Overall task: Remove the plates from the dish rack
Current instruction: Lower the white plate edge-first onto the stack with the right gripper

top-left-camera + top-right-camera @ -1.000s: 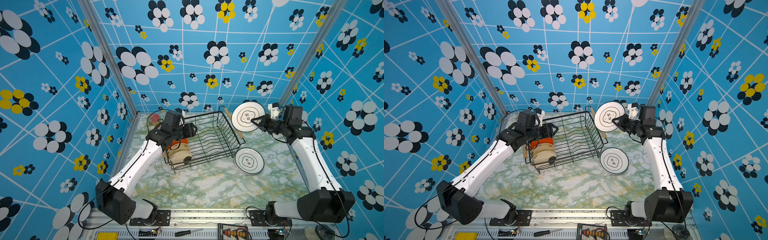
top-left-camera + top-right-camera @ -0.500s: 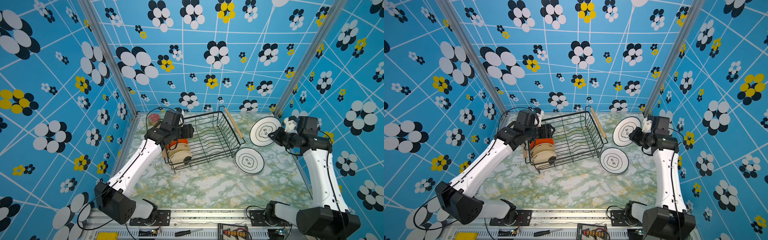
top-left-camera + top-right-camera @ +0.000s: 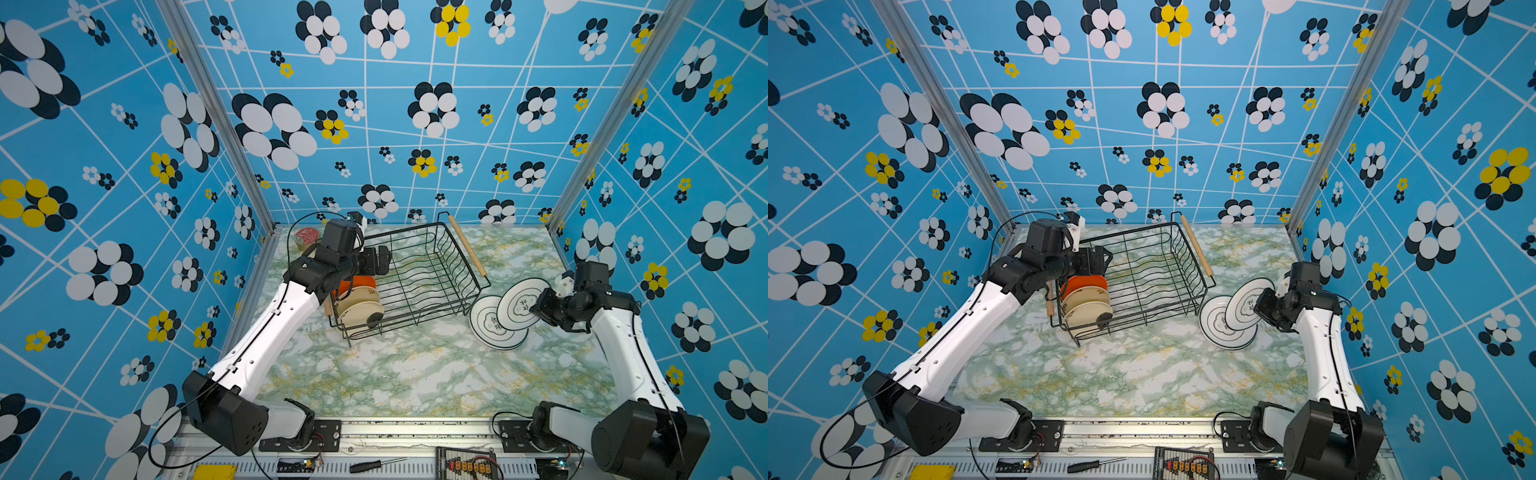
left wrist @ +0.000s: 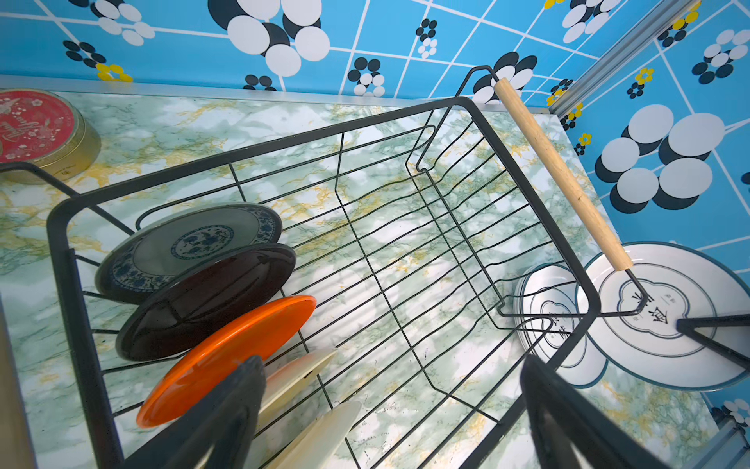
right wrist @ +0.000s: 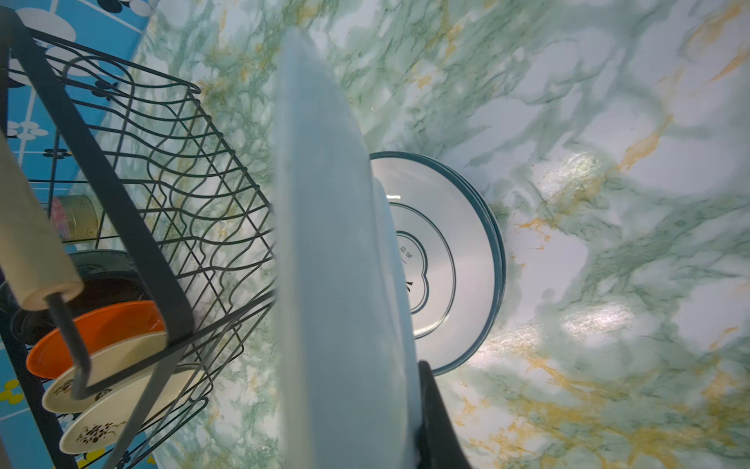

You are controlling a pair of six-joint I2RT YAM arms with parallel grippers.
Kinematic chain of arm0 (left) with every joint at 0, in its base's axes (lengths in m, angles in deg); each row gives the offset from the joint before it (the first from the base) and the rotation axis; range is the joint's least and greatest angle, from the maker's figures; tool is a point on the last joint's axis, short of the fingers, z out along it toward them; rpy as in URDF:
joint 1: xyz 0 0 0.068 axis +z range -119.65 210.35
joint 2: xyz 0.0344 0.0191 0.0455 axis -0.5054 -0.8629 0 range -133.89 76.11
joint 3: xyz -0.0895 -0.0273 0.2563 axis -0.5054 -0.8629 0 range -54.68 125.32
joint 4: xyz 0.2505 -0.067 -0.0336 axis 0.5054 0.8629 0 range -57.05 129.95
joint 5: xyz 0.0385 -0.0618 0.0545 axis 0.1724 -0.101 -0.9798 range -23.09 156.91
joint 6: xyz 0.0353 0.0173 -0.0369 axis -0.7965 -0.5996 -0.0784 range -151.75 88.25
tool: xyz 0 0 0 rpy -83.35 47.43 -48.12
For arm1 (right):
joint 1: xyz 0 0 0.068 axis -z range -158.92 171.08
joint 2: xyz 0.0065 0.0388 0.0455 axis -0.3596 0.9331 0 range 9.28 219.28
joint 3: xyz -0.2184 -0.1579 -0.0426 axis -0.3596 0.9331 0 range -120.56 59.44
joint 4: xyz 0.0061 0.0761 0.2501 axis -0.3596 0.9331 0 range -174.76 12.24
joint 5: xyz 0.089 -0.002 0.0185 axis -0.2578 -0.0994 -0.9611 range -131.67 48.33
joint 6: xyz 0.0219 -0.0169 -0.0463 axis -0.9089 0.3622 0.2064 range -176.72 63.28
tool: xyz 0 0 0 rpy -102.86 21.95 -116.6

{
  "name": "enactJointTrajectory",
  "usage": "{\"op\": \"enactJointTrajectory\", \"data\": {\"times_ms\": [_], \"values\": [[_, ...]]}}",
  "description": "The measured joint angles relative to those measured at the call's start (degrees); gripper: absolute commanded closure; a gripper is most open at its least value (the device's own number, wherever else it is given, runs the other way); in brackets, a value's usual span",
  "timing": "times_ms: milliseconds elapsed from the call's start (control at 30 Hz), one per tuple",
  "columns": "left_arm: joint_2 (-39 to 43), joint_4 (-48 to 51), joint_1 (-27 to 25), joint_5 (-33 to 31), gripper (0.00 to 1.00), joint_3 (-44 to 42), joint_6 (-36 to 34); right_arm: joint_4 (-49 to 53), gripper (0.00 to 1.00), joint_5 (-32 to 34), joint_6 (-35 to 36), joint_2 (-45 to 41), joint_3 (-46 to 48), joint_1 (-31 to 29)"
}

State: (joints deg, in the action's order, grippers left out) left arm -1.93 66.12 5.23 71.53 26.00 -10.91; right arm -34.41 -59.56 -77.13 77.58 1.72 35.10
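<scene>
Five small plates were left in the dish rack (image 4: 529, 191), all slotted on edge at its left end. A red-lidded tin (image 4: 36, 126) was seen on the surface (image 3: 415, 374) behind that end.

The left tool (image 4: 389, 365) was spread wide with nothing in it, hovering over those plates. In order they were a teal-patterned plate (image 4: 190, 247), a black plate (image 4: 207, 300), an orange plate (image 4: 227, 357) and two cream plates (image 3: 1088, 309). One finger (image 4: 243, 390) was just beside the orange rim. The rest of the rack was bare wire.

Right of the rack, a white plate stack (image 3: 490, 328) lay flat on the surface, just beside the rack's near right corner. A second rim edge in the right wrist view suggested two plates.

A held white plate (image 3: 519, 301) was tilted over that stack, clamped by its rim in the right tool (image 3: 537, 304).

Step judged: set-down of the held plate on the stack, with a small-plate pick being readied on the left.

For the set-down:
- The plate should be levelled and centred over the stack.
- It should be lowered until the rims seat.
- Only then should it be let go, clear of the rack corner and wooden handle (image 4: 564, 174).

For the pick:
- A single rim should be straddled, not two.
- The plate should be drawn up along its slot.
</scene>
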Motion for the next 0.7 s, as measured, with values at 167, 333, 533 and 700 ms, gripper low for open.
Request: {"op": "enactJointTrajectory", "data": {"times_ms": [167,333,533,700], "values": [[0.2,-0.5,0.0,0.0,0.01,-0.7,-0.6,-0.8,1.00,-0.7,-0.5,0.0,2.4,0.0],[0.9,-0.6,0.0,-0.2,0.01,-1.7,-1.0,-3.2,0.99,-2.5,-1.5,0.3,4.7,0.0],[1.1,-0.6,0.0,-0.2,0.01,-1.8,-1.0,-4.9,0.95,-4.3,-2.4,2.0,6.8,0.0],[1.1,-0.6,0.0,0.1,0.01,-1.8,-1.0,-6.9,0.91,-6.3,-3.2,2.3,8.3,0.0]]}}
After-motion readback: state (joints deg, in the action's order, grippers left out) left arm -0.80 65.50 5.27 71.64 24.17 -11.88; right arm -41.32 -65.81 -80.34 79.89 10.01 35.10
